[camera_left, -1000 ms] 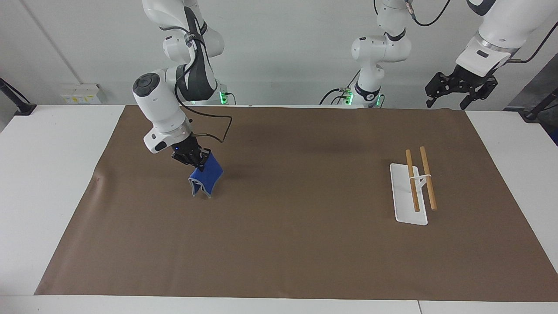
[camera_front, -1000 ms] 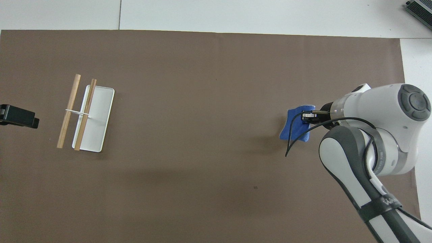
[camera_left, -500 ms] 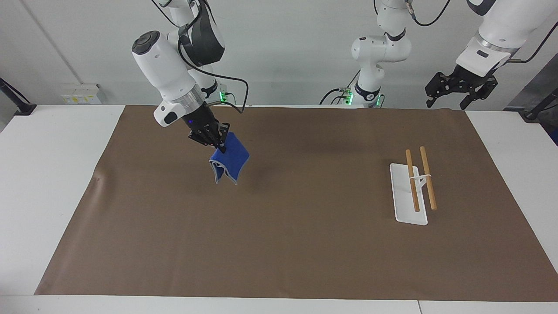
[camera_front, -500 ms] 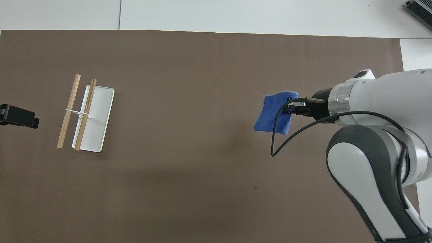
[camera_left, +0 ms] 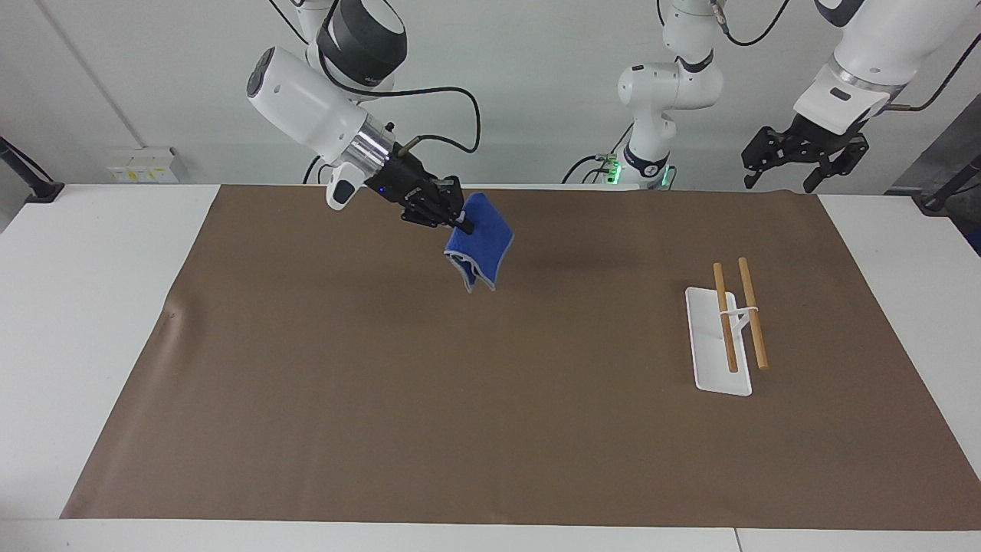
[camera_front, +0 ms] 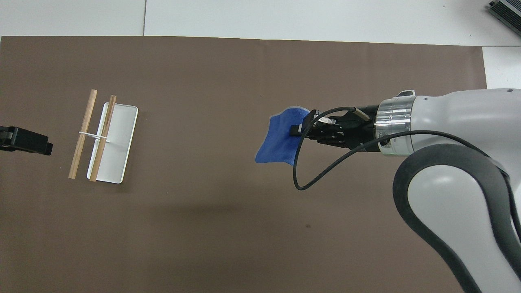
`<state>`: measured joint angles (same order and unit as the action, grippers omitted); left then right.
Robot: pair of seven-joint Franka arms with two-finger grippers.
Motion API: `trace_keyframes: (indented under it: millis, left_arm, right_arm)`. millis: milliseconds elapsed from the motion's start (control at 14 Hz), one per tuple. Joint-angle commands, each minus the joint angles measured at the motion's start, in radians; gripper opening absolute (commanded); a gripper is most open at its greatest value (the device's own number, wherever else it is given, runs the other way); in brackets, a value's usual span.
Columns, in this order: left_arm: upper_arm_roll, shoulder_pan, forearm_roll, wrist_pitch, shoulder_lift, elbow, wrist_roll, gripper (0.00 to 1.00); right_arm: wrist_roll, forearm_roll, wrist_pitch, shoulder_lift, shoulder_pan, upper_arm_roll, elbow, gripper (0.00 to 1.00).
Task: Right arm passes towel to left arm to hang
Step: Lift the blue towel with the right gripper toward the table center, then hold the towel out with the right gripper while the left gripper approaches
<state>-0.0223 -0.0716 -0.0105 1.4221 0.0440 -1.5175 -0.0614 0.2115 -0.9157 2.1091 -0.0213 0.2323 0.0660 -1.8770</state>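
Since a second ago the right claw (camera_left: 460,222) has lifted the towel (camera_left: 479,249) off the mat (camera_left: 490,429) and carried it up and toward the middle of the bench (camera_left: 77,307), while the left claw (camera_left: 801,153) has barely stirred.

The towel now hangs in the air over the mat's middle, pinched at its upper corner and drooping below and ahead of the right claw, its long side running downward. It points toward the left arm's end, where the rack (camera_left: 728,330) with its two wooden rails stands on the mat. The left claw is well apart from the towel, raised over the mat's edge at that end, so the gap between the two claws is what the handover must close.

The right claw is closed tight on the towel's corner. The left claw waits with its fingers spread wide, holding nothing.
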Motion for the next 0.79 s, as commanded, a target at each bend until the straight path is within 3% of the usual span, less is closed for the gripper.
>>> trace_keyframes:
  millis: [0,143,286,429,571,714]
  left_arm:
    - [-0.004,-0.071,-0.009,0.078,0.042,-0.068,0.116,1.00]
    - [-0.008,-0.106,-0.025,0.164,0.063,-0.127,0.257,1.00]
    - [-0.011,-0.122,-0.095,0.204,0.066,-0.135,0.358,1.00]
    - [-0.011,-0.177,-0.106,0.256,0.069,-0.159,0.492,1.00]
    - [-0.013,-0.194,-0.190,0.342,0.077,-0.190,0.660,1.00]
    - [-0.011,-0.232,-0.224,0.426,0.088,-0.233,0.820,1.00]
  right_arm:
    - [0.002,-0.199,0.134,-0.017,0.031,0.026,-0.048,0.00]
    - [-0.067,-0.361,0.282,-0.012,0.109,0.028,-0.079,0.00]
    - [-0.156,-0.522,0.351,-0.006,0.156,0.028,-0.097,0.00]
    - [-0.213,-0.686,0.365,-0.005,0.162,0.028,-0.106,0.00]
    - [-0.266,-0.840,0.367,0.006,0.180,0.028,-0.109,0.00]
    - [-0.306,-0.913,0.368,0.009,0.183,0.028,-0.117,0.00]
